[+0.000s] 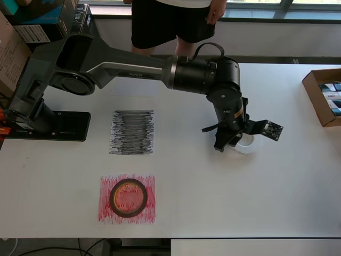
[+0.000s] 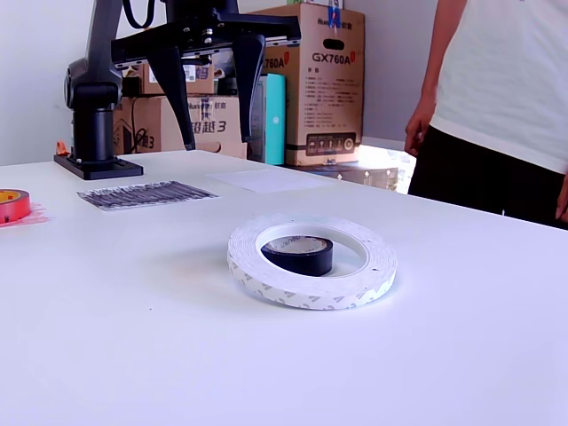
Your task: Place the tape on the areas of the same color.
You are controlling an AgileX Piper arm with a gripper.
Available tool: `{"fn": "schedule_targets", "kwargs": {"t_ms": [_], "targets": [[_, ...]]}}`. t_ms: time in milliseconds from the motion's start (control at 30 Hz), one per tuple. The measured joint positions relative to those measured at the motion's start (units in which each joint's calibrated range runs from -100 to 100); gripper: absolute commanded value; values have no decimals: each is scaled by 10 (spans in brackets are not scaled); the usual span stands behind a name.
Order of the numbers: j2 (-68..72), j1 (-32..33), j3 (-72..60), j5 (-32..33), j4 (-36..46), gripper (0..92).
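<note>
A large white tape roll [image 2: 311, 277] lies flat on the white table, and a smaller black roll [image 2: 298, 254] sits inside its ring. From above, only an edge of the white roll [image 1: 248, 147] shows under the arm's wrist. My gripper [image 1: 228, 142] hangs above these rolls, well off the table. In the exterior view the gripper [image 2: 220, 133] is open with nothing between its fingers. The red roll [image 1: 128, 198] rests on the red scribbled sheet [image 1: 145, 210]. The black scribbled sheet [image 1: 132, 132] and the plain white sheet [image 1: 135, 88] are bare.
The arm's black base [image 1: 50, 125] stands at the overhead view's left. An open cardboard box [image 1: 315, 90] sits at the right table edge. A person [image 1: 170, 21] stands at the far side. Cardboard boxes [image 2: 324, 80] are stacked behind the table.
</note>
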Motion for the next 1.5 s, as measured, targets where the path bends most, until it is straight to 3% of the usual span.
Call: {"fn": "schedule_targets", "kwargs": {"t_ms": [533, 1500], "targets": [[55, 0, -8, 97, 0, 508], [96, 25, -42, 174, -13, 508]]}}
